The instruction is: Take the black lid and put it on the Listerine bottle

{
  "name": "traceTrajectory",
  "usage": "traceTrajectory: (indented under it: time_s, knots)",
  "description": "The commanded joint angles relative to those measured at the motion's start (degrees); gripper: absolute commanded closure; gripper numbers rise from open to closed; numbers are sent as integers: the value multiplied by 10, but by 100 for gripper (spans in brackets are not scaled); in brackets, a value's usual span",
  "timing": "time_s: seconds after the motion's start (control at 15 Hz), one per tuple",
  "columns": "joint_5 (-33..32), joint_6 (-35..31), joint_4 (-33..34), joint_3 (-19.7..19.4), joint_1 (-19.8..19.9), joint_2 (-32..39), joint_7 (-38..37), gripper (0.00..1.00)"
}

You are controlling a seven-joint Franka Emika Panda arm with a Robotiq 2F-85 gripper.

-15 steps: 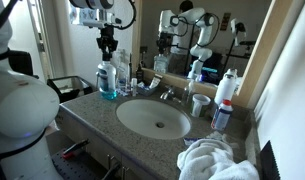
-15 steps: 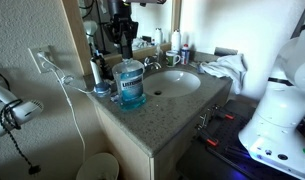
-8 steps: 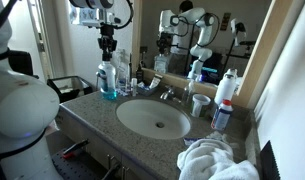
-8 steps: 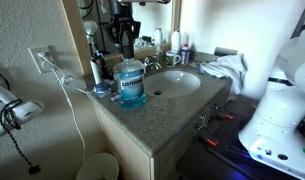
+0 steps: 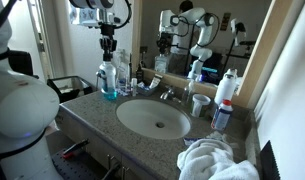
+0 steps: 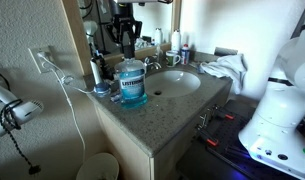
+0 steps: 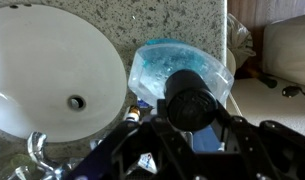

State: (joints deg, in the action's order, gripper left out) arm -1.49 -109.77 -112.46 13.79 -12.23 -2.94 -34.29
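The Listerine bottle (image 5: 108, 82) (image 6: 131, 84), broad and clear with blue-teal liquid, stands on the granite counter beside the sink. My gripper (image 5: 109, 52) (image 6: 122, 42) hangs right above its neck. In the wrist view the gripper (image 7: 190, 100) is shut on the black lid (image 7: 191, 97), a round black cap held between the fingers. The bottle (image 7: 162, 68) lies directly below the lid. I cannot tell whether the lid touches the neck.
A white oval sink (image 5: 152, 118) (image 7: 42, 60) with a faucet (image 5: 168, 93) sits mid-counter. A slimmer clear bottle (image 5: 122, 70), a white bottle with a red cap (image 5: 225, 88), a cup (image 5: 199, 104) and a white towel (image 5: 214, 158) stand around. A mirror runs behind.
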Motion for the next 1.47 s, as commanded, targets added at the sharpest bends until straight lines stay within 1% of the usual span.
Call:
traceTrajectory:
  time_s: [0.0,0.07,0.27,0.8,1.0,1.4]
  knots:
    - [-7,9,-15,0,1,-9,-12,29]
    - [-7,9,-17,0,1,-8,-11,24]
    - [-3,11,-23,-1,1,-10,-5,1]
    - [0,18,-9,-5,7,-34,9,0]
    - [14,25,-1,-8,10,-54,36,0]
    - [63,42,17,-26,18,-85,114,0]
